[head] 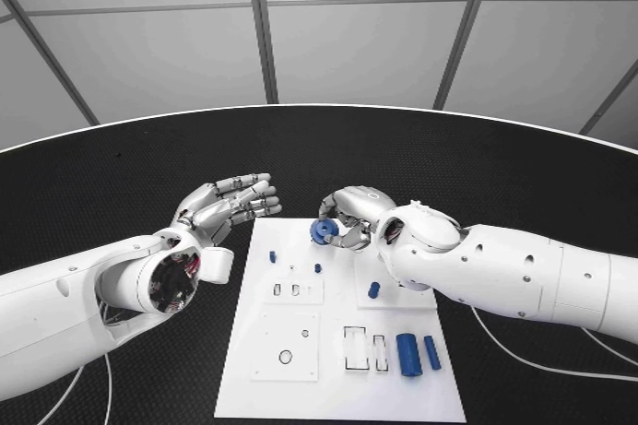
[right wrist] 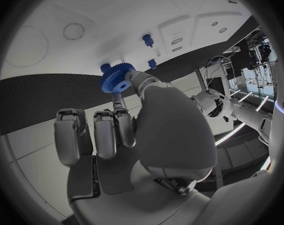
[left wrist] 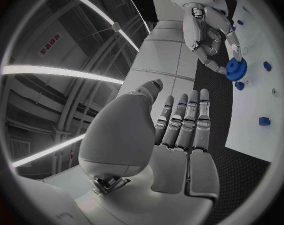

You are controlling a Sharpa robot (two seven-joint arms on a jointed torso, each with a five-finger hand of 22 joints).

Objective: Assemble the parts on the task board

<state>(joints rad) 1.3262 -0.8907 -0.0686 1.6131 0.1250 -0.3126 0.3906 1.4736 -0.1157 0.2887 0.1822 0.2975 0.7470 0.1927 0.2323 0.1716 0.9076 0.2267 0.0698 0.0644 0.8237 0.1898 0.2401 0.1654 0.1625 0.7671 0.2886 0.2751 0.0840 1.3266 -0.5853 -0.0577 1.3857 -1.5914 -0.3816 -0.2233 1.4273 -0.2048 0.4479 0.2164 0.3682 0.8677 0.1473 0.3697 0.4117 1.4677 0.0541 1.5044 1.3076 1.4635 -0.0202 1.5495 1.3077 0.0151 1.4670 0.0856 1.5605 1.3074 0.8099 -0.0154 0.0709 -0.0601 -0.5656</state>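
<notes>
The white task board (head: 333,370) lies in the middle of the table. My right hand (head: 357,215) hovers over its far edge and pinches a blue gear (head: 324,230) between thumb and fingers. The right wrist view shows the gear (right wrist: 117,79) at the fingertips of that hand (right wrist: 136,130), just above the board (right wrist: 54,20). Left of the board's far corner, my left hand (head: 233,202) is raised with fingers stretched out, holding nothing. In the left wrist view its fingers (left wrist: 182,120) lie straight side by side, with the right hand (left wrist: 207,32) and gear (left wrist: 236,69) beyond.
Small blue pegs stand on the board (head: 273,256) (head: 318,267) (head: 373,289). Two blue cylinders (head: 408,354) (head: 431,351) lie near its front right beside rectangular slots (head: 355,348). A cable (head: 532,347) runs over the black table to the right.
</notes>
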